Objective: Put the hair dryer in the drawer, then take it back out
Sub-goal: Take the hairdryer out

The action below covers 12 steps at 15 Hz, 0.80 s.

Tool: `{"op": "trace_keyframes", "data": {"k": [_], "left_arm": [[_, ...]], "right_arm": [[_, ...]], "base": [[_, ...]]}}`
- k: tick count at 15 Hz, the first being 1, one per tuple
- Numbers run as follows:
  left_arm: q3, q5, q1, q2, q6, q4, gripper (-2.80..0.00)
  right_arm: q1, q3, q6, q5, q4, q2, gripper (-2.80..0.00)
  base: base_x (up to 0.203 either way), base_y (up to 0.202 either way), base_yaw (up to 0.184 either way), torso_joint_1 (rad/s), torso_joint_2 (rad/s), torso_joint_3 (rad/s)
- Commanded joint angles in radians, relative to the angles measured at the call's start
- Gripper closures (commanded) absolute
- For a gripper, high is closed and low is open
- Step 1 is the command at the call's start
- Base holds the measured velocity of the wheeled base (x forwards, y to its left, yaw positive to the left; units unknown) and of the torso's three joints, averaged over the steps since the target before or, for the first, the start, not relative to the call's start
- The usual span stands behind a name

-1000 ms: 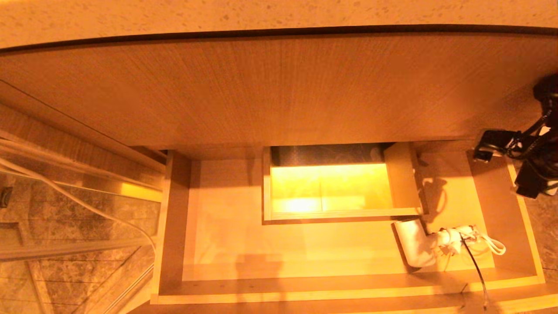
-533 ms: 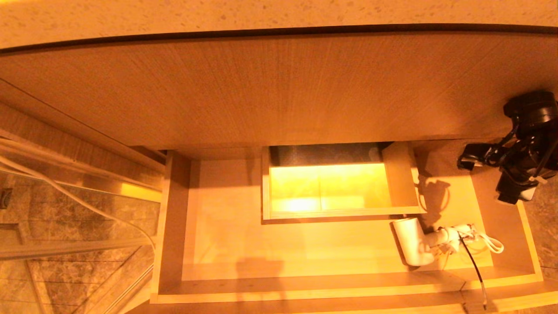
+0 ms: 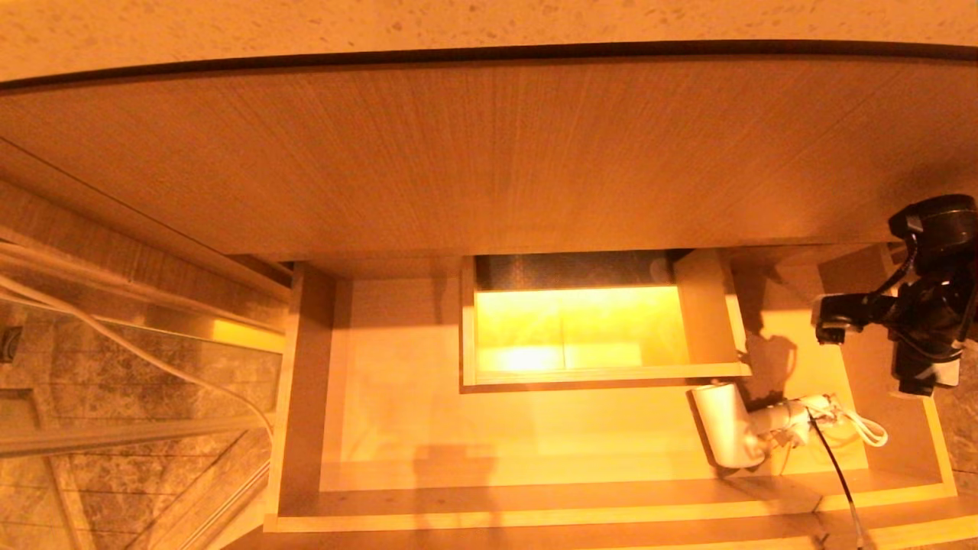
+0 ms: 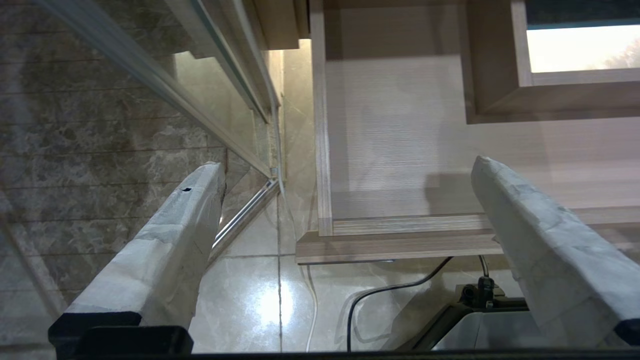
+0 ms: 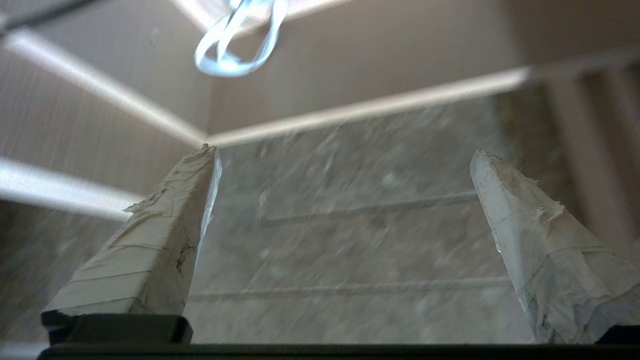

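The pale wood drawer (image 3: 397,397) stands pulled out, with its boxed notch (image 3: 588,328) at mid-back. The white hair dryer (image 3: 722,424) lies in the drawer's right front corner, its handle and bundled cord (image 3: 798,420) pointing right. My right arm (image 3: 928,305) hangs over the drawer's right wall, apart from the dryer. The right gripper (image 5: 345,155) is open and holds nothing; the dryer's white cord loop (image 5: 235,45) shows beyond its fingers. My left gripper (image 4: 348,162) is open and empty above the left front corner of the drawer (image 4: 390,140).
A large wood-grain panel (image 3: 489,153) and a speckled countertop (image 3: 458,23) lie behind the drawer. A glass partition (image 3: 114,344) with a white cable (image 3: 153,359) stands to the left. A black cord (image 3: 840,481) crosses the drawer's front edge. Marble floor (image 4: 250,300) lies below.
My right arm swung in from the far right edge over the drawer's right side, then came lower and nearer the front. The hair dryer has stayed in place.
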Motion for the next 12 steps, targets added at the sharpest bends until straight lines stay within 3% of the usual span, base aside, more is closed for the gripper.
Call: {"op": "trace_keyframes", "data": {"k": [1, 5, 8, 10, 12], "left_arm": [[0.0, 0.0, 0.0, 0.0, 0.0, 0.0, -2.8], [0.0, 0.0, 0.0, 0.0, 0.0, 0.0, -2.8], [0.0, 0.0, 0.0, 0.0, 0.0, 0.0, -2.8], [0.0, 0.0, 0.0, 0.0, 0.0, 0.0, -2.8], [0.0, 0.0, 0.0, 0.0, 0.0, 0.0, -2.8]], "right_arm": [[-0.009, 0.049, -0.009, -0.001, 0.005, -0.063, -2.8], [-0.016, 0.185, -0.002, -0.004, 0.006, -0.168, -2.8], [-0.017, 0.284, 0.047, -0.011, 0.04, -0.241, -2.8], [-0.015, 0.316, 0.199, -0.007, 0.176, -0.268, -2.8], [0.006, 0.354, 0.428, 0.007, 0.252, -0.257, -2.8]], "base": [[0.0, 0.0, 0.0, 0.0, 0.0, 0.0], [0.0, 0.0, 0.0, 0.0, 0.0, 0.0], [0.0, 0.0, 0.0, 0.0, 0.0, 0.0], [0.0, 0.0, 0.0, 0.0, 0.0, 0.0], [0.0, 0.0, 0.0, 0.0, 0.0, 0.0]]}}
